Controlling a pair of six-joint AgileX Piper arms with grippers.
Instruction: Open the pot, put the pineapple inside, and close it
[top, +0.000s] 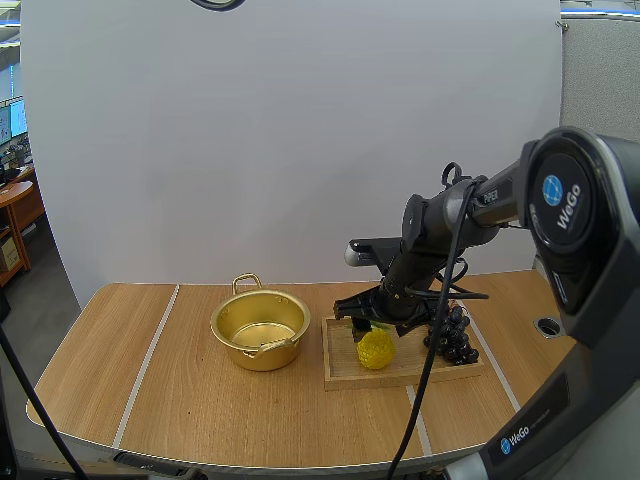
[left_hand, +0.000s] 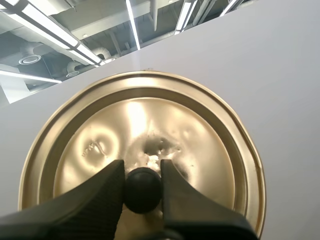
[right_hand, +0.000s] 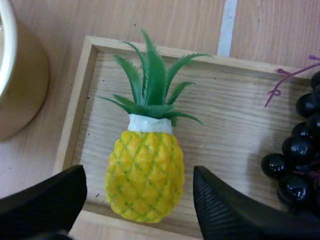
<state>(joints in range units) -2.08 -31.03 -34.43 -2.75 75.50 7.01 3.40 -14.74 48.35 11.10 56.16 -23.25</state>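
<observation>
A gold pot (top: 260, 328) stands open on the table, left of a wooden tray (top: 340, 375). On the tray lies a yellow pineapple (top: 376, 348) with green leaves. My right gripper (top: 378, 322) hovers just above it. In the right wrist view the fingers (right_hand: 45, 202) stand wide apart on either side of the pineapple (right_hand: 144, 172), not touching it. The gold pot lid (left_hand: 100, 145) is held up in the air, and my left gripper (left_hand: 143, 189) is shut on its black knob (left_hand: 143, 190).
A bunch of dark grapes (top: 452, 335) lies on the tray's right part, close to the pineapple, and shows beside it as grapes (right_hand: 299, 165). The pot's wall (right_hand: 20, 90) stands next to the tray's edge (right_hand: 75, 107).
</observation>
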